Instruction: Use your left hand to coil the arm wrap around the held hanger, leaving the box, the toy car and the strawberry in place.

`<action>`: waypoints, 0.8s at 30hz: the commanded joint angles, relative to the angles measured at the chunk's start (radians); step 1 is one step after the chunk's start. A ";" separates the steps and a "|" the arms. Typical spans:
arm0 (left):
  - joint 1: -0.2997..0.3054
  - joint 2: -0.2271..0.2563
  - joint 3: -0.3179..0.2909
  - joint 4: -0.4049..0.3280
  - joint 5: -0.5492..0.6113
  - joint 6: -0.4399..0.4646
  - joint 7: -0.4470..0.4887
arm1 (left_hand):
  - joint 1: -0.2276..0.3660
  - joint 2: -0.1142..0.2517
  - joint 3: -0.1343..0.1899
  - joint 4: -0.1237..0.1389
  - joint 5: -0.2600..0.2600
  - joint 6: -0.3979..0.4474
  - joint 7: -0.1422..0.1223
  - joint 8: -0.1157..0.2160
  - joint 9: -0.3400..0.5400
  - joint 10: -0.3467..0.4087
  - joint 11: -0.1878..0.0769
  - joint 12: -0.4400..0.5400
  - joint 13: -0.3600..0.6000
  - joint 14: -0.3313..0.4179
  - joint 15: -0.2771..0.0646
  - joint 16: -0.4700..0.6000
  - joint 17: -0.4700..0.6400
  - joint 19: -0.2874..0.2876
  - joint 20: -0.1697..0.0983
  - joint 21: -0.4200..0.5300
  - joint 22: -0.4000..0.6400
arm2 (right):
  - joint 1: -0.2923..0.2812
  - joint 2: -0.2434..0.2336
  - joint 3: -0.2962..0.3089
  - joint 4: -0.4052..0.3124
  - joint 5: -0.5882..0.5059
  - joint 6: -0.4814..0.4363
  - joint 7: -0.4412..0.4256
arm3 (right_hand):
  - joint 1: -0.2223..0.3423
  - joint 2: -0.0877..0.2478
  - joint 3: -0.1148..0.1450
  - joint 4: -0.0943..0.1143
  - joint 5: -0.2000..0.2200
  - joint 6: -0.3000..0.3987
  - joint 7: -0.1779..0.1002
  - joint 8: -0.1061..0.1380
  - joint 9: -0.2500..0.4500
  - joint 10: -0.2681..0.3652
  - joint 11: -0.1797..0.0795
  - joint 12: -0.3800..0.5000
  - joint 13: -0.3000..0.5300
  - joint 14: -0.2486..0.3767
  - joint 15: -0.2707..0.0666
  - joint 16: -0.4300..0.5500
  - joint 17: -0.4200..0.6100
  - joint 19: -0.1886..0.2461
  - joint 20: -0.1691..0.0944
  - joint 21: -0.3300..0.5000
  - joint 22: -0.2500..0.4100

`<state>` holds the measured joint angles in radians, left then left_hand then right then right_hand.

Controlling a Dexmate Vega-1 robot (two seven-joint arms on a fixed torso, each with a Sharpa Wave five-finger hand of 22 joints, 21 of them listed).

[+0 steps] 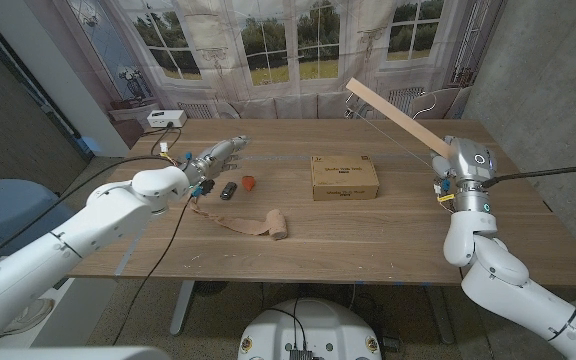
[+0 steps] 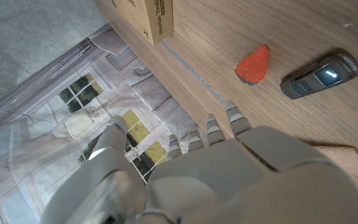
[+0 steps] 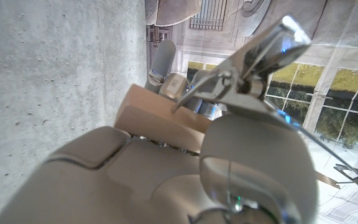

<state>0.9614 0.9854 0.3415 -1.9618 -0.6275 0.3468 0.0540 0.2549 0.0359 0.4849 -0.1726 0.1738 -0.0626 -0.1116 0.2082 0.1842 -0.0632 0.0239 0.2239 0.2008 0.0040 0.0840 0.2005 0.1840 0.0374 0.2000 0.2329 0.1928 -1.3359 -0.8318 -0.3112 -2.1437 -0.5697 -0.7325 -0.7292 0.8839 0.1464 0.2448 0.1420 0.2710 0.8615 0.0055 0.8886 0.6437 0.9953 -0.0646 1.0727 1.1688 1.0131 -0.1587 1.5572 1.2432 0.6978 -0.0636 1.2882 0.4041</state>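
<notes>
Print on the box (image 1: 344, 176) seems unreadable.

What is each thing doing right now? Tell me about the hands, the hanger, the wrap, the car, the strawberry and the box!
left hand: above the table near the toy car, fingers out, holding nothing.
right hand: grips the hanger.
hanger: held up in the air, tilted.
arm wrap: on the table, partly unrolled, roll at one end.
toy car: on the table, untouched.
strawberry: on the table beside the car.
box: closed, on the table.
</notes>
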 commanded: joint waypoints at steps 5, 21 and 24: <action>-0.112 0.152 0.079 -0.107 0.089 0.166 -0.163 | 0.044 -0.017 0.001 -0.009 0.010 0.029 0.022 0.014 0.002 0.015 0.026 0.009 0.005 0.007 0.010 0.000 0.005 -0.001 0.006 -0.004 0.003 | -0.104 0.040 0.061 -0.062 -0.017 -0.017 -0.082 | -0.037 0.038 0.016 -0.001 -0.008 0.008 -0.002 0.011 -0.001 0.007 -0.006 0.005 0.006 0.013 -0.050 0.007 0.002 -0.009 -0.019 0.028 -0.011; -0.205 0.225 0.153 -0.205 0.222 0.268 -0.302 | 0.121 -0.058 0.000 -0.013 0.029 0.052 0.046 0.020 0.004 0.036 0.029 0.018 0.011 0.005 0.024 -0.001 0.006 0.014 0.004 -0.003 0.001 | -0.107 0.084 0.038 -0.071 -0.058 -0.031 -0.106 | -0.047 0.035 0.032 -0.003 -0.015 0.006 -0.002 0.018 -0.010 0.007 -0.007 0.010 0.019 0.014 -0.050 0.007 0.002 -0.021 -0.023 0.068 -0.037; -0.220 0.233 0.165 -0.228 0.252 0.296 -0.314 | 0.162 -0.063 0.006 -0.013 0.038 0.059 0.044 0.021 0.004 0.046 0.017 0.023 0.014 0.012 0.020 0.002 0.007 0.025 0.003 -0.001 0.000 | -0.108 0.091 0.036 -0.070 -0.060 -0.028 -0.110 | -0.051 0.034 0.036 -0.004 -0.017 0.005 -0.001 0.020 -0.013 0.009 -0.008 0.005 0.012 0.015 -0.050 0.008 0.002 -0.023 -0.027 0.079 -0.045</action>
<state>0.8019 1.1719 0.4592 -2.1189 -0.4686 0.5598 -0.1820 0.3878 -0.0238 0.4837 -0.1797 0.2008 -0.0124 -0.0623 0.2225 0.1841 -0.0258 0.0437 0.2383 0.2113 0.0054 0.1039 0.1936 0.1890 0.0517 0.1999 0.2283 0.1905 -1.4349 -0.7693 -0.2640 -2.2065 -0.6073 -0.7563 -0.8187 0.8797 0.1423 0.2724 0.1387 0.2552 0.8611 0.0054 0.9025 0.6344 1.0008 -0.0700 1.0765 1.1787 1.0202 -0.1626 1.5608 1.2428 0.6817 -0.0656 1.3542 0.3620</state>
